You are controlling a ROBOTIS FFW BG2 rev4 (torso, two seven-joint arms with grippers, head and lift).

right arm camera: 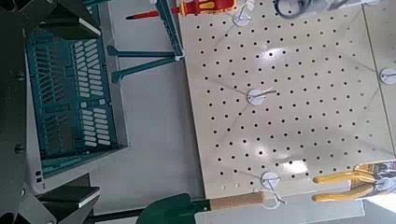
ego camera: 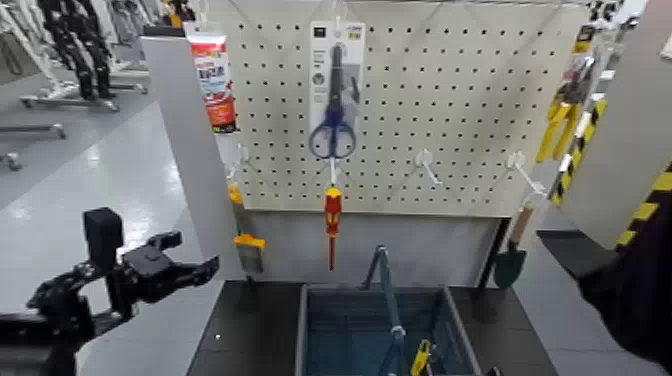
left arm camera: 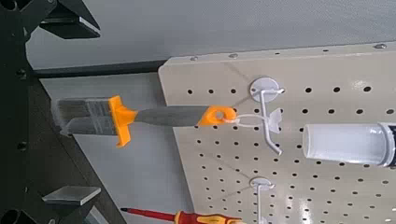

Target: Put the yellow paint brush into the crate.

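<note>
The yellow paint brush hangs bristles down from a hook at the pegboard's lower left corner. In the left wrist view the brush hangs straight ahead, level with the gap between the jaws but still some way off. My left gripper hovers open to the left of the brush, apart from it, with nothing held; in its own view the left gripper has its fingers spread wide. The crate stands on the dark table below the pegboard. The right wrist view looks at the crate, with the right gripper open and empty.
On the pegboard hang blue scissors, a tube, a red-and-yellow screwdriver and a green trowel. A small yellow-handled item lies in the crate. A grey post stands beside the brush. My right arm is at the right edge.
</note>
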